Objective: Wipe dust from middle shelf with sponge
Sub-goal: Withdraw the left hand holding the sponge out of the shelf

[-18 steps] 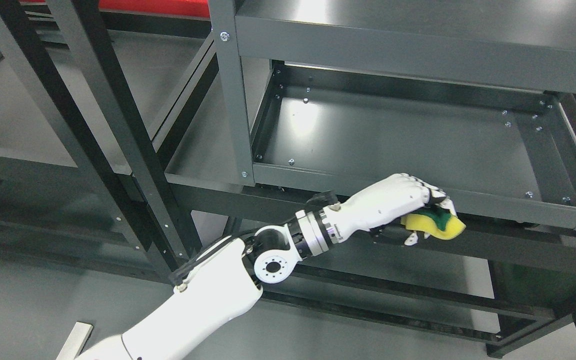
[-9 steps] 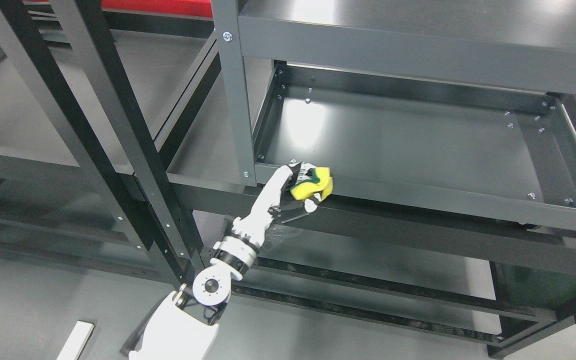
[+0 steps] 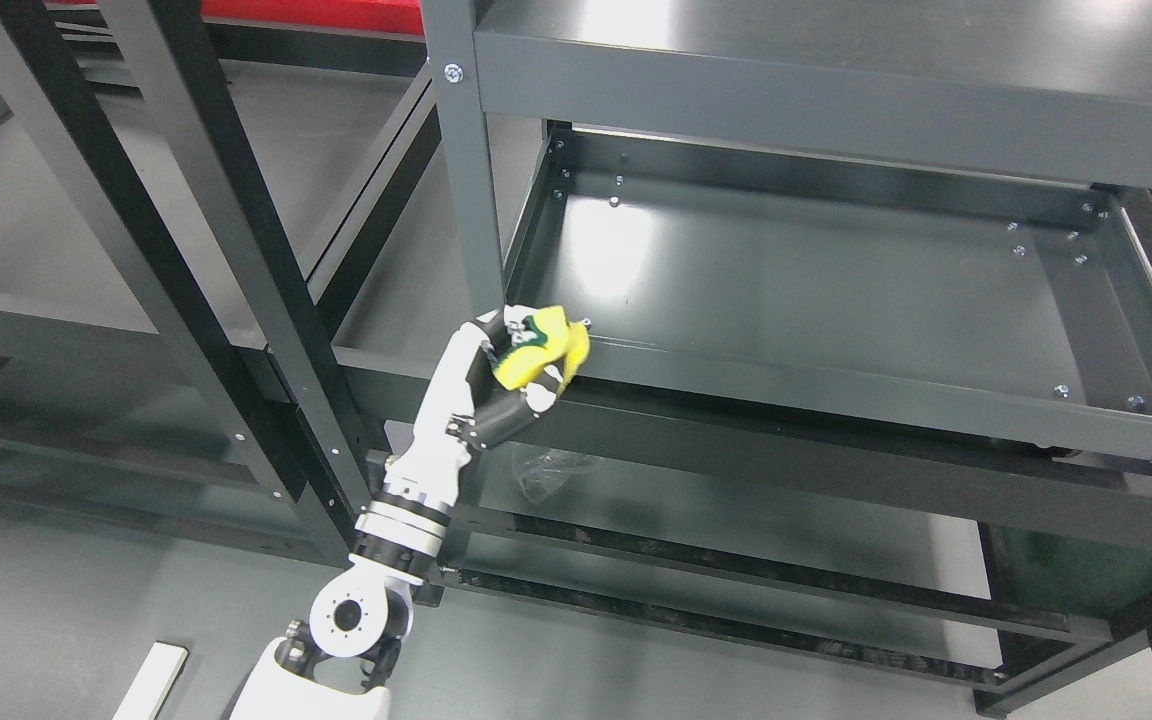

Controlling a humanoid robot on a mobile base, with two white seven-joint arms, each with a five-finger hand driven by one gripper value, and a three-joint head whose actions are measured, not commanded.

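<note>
My left hand [image 3: 521, 360] is shut on a yellow sponge with a green scouring side [image 3: 536, 352]. It holds the sponge against the front left corner of the dark grey middle shelf [image 3: 816, 270], right beside the upright post [image 3: 464, 180]. The white forearm [image 3: 431, 450] rises from the bottom left of the head view. The shelf tray's flat bottom lies bare behind the front lip [image 3: 836, 392]. My right arm does not show.
A top shelf [image 3: 836, 90] overhangs the tray. Black diagonal frame bars [image 3: 236, 260] stand to the left. A lower shelf [image 3: 736, 520] with a crumpled clear wrapper [image 3: 548, 468] lies below. A white strip [image 3: 151, 680] rests on the grey floor.
My left hand has swept the sponge leftward along the shelf's front lip, from right of the middle to the front left corner, and the forearm has swung upright. The camera has shifted slightly.
</note>
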